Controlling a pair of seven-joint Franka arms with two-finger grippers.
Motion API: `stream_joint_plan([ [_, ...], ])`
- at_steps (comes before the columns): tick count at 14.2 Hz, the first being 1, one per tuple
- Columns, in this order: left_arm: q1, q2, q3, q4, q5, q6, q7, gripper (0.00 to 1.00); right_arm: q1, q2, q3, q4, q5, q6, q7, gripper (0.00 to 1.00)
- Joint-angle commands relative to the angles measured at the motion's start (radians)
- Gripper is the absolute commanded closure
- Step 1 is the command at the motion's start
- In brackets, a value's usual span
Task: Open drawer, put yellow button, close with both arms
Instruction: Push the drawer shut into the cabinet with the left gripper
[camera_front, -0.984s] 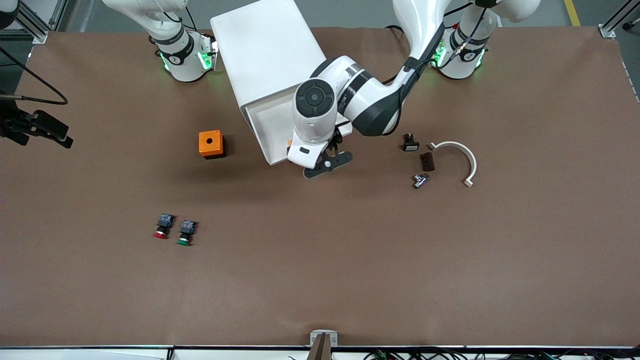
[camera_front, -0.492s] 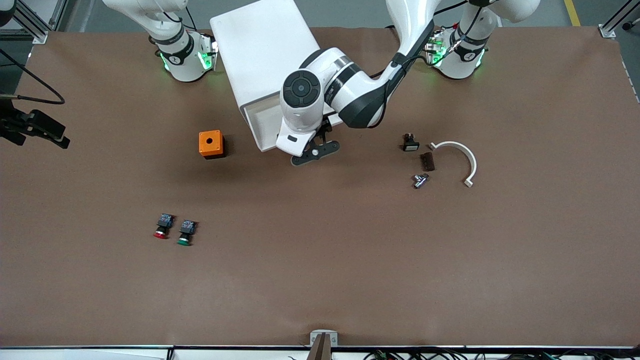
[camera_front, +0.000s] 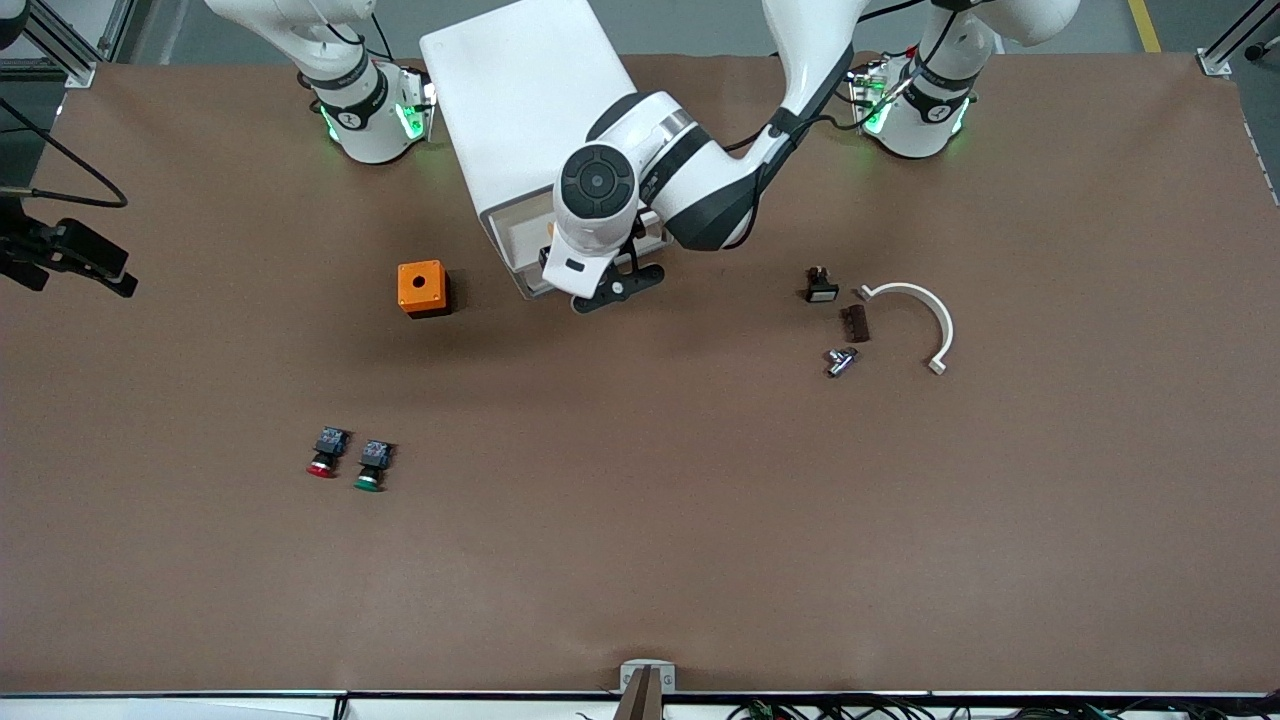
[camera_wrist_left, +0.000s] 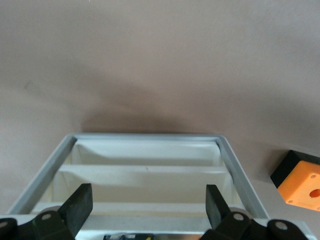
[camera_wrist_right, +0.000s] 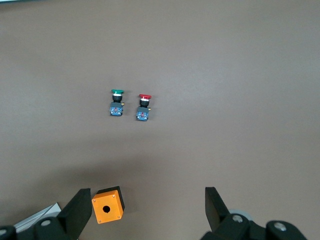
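Note:
The white cabinet (camera_front: 520, 100) stands between the arms' bases. Its top drawer (camera_front: 520, 248) sticks out a good way. My left gripper (camera_front: 610, 288) is at the drawer's front edge, fingers open and empty. In the left wrist view the left gripper (camera_wrist_left: 148, 207) spans the drawer's front (camera_wrist_left: 145, 172). A dark, blue and yellow bit, likely the yellow button (camera_wrist_left: 127, 235), lies in the drawer, mostly hidden. My right gripper (camera_wrist_right: 145, 207) is open and empty, high over the table near the orange box (camera_wrist_right: 107, 205).
The orange box (camera_front: 423, 288) sits beside the cabinet toward the right arm's end. The red-capped button (camera_front: 325, 452) and green-capped button (camera_front: 371, 465) lie nearer the front camera. A white curved bracket (camera_front: 925, 320) and small black and metal parts (camera_front: 845, 325) lie toward the left arm's end.
My left gripper has moved toward the cabinet with the drawer's front, and the drawer has slid part of the way in. The button in it is mostly covered in the front view.

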Motion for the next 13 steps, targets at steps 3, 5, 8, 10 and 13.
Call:
stream_joint_plan([
  [3,-0.021,-0.009,-0.003,-0.04,-0.11,-0.002,-0.036,0.01,-0.006,0.0,0.001,0.013,0.002,-0.006,-0.005,0.0],
  [5,-0.024,-0.009,-0.003,-0.046,-0.135,-0.002,-0.036,0.01,-0.006,0.0,0.001,0.013,0.002,-0.006,-0.005,0.0],
  [8,-0.033,0.005,-0.003,-0.049,-0.185,0.0,-0.037,0.01,-0.006,0.0,0.001,0.013,0.002,-0.006,-0.005,0.0],
  [10,-0.038,0.005,-0.003,-0.063,-0.196,0.0,-0.037,0.01,-0.006,0.0,0.001,0.013,0.002,-0.006,-0.005,0.0],
  [13,-0.038,0.006,-0.005,-0.077,-0.216,0.001,-0.034,0.01,-0.006,0.0,0.001,0.013,0.002,-0.006,-0.005,0.0],
])
